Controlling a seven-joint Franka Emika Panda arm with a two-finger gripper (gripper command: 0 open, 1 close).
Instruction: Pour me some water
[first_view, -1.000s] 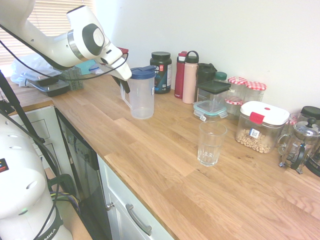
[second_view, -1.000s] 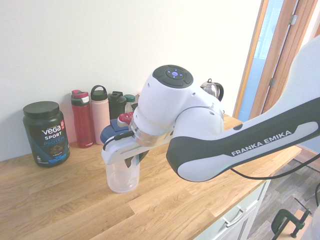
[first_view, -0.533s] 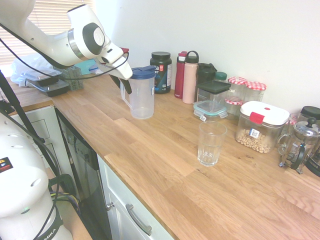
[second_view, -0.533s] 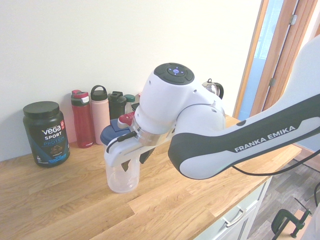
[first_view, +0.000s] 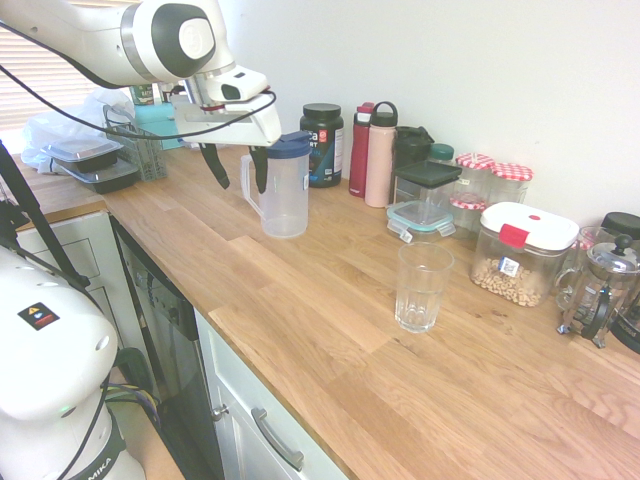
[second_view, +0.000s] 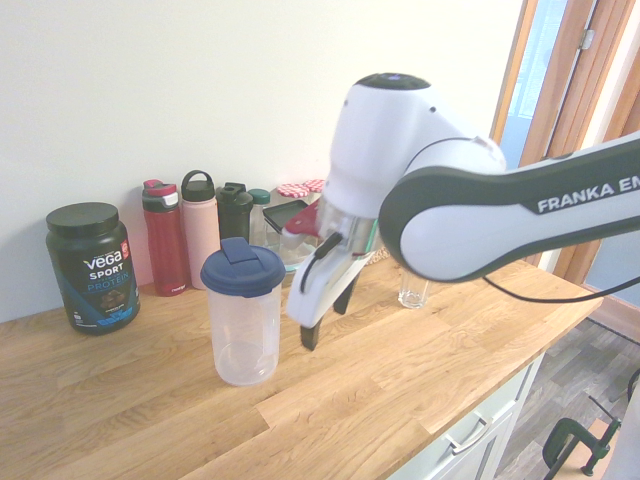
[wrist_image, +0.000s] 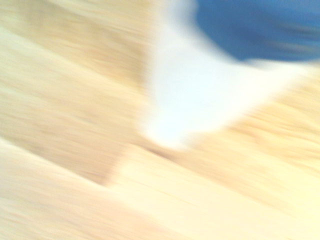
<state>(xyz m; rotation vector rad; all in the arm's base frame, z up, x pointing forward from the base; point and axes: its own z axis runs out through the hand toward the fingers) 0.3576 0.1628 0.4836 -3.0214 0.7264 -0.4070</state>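
The pitcher is what you pour from, and the fingers are off it: you can see them spread apart, dark and pointing down, with nothing between them, hanging above the desk just beside the pitcher's handle side. The second exterior view shows a clear gap between the gripper and the pitcher.

The pitcher stands upright toward the back edge of the desk, its blue lid on. The wall is clear plastic, and any water in it looks low; I cannot tell the level for sure. Judge it light, stiff enough but with thin walls that could flex, and smooth, so a squeeze on the body may slip. The handle, on the side facing the arm, looks the safer hold.

The glass stands alone nearer the front edge, well apart from the pitcher, and seems to be empty. It is fragile, so keep any spout clear of its rim.

Bottles and jars line the back edge. The wrist view is a blur of blue and white over wood.
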